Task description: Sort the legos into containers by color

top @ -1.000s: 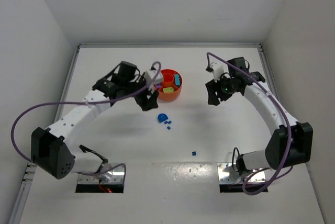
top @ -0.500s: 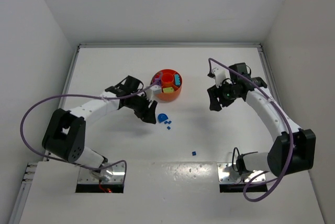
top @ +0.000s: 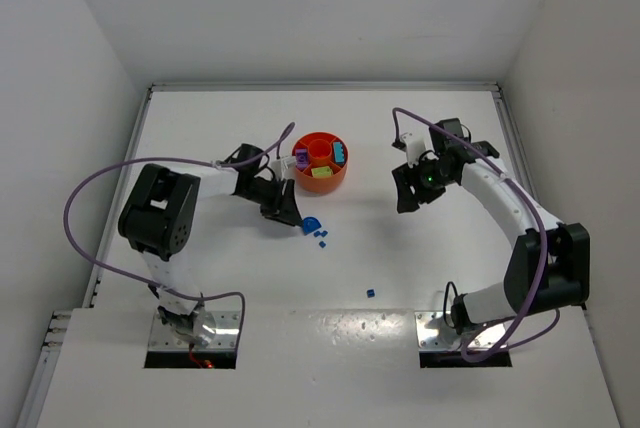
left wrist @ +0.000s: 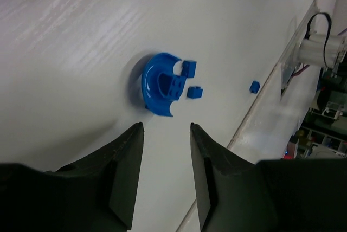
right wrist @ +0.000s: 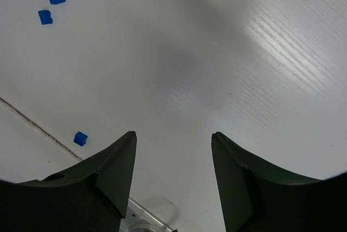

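Leaving the bowl (top: 322, 186), my left hand (left wrist: 165, 126) had dropped, half-closed and empty; just ahead lay a curved blue lego (left wrist: 158, 84), probably light and slick, best pinched across its wall.

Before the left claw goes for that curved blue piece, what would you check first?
1. Left claw open and empty: ok.
2. Curved blue piece lying free on the table, just ahead of the claw: ok.
3. Room around the piece: not ok. Two small blue bricks sit right at its open side.
4. Right claw out of the way: ok. It is open, empty and on the other side of the orange bowl.
5. Free compartment for blue in the bowl: cannot tell, too small to see.
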Available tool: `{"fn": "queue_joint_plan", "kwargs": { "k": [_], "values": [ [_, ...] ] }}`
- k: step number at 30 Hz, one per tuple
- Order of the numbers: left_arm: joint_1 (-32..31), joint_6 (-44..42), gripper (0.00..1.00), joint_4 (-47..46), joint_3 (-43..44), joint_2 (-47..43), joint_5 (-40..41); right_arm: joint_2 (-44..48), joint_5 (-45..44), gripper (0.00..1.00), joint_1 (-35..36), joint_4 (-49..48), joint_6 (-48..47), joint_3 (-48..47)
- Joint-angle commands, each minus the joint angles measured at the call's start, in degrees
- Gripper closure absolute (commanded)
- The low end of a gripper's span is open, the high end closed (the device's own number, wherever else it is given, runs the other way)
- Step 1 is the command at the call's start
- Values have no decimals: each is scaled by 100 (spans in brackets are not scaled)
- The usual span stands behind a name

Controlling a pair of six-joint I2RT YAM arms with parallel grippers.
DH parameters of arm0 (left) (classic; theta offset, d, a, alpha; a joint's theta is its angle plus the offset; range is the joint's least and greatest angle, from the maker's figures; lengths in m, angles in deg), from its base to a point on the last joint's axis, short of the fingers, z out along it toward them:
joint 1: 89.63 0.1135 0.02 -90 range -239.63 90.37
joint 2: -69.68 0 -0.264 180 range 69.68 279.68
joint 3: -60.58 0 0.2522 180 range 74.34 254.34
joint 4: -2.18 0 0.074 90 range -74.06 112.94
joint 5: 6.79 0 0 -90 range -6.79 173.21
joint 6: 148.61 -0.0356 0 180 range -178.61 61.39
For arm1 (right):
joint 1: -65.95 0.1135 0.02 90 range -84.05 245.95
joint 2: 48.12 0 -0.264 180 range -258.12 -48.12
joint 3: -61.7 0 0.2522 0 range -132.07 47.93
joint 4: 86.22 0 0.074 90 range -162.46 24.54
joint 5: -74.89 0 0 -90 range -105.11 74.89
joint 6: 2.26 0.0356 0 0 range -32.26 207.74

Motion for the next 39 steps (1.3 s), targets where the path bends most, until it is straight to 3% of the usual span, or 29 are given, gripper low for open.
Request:
{"fn": "queue_joint_plan", "kwargs": {
  "k": [1, 6, 17, 24, 29, 35, 39],
  "values": [
    [-142, 667, 55, -1104, 31, 25, -217, 30, -32, 42, -29, -32, 68, -75],
    [-203, 1204, 58, -1827, -425, -27, 39, -93, -85, 42, -29, 21, 68, -188],
    [-318, 1327, 59, -2109, -497, 227, 171, -322, -85, 42, -29, 21, 68, -365],
    [-537, 1380, 70, -2162, -497, 342, 171, -322, -85, 43, -29, 21, 68, -312],
    [-538, 1327, 87, -2162, -444, 237, 171, -217, -24, 43, -29, 21, 68, -250],
    [-283, 871, 100, -1469, -444, -518, 276, -59, 30, 43, -29, 21, 68, -198],
    [156, 274, 100, -504, -217, -1264, 276, -5, -233, 44, -81, 82, 68, -329]
  ]
}}
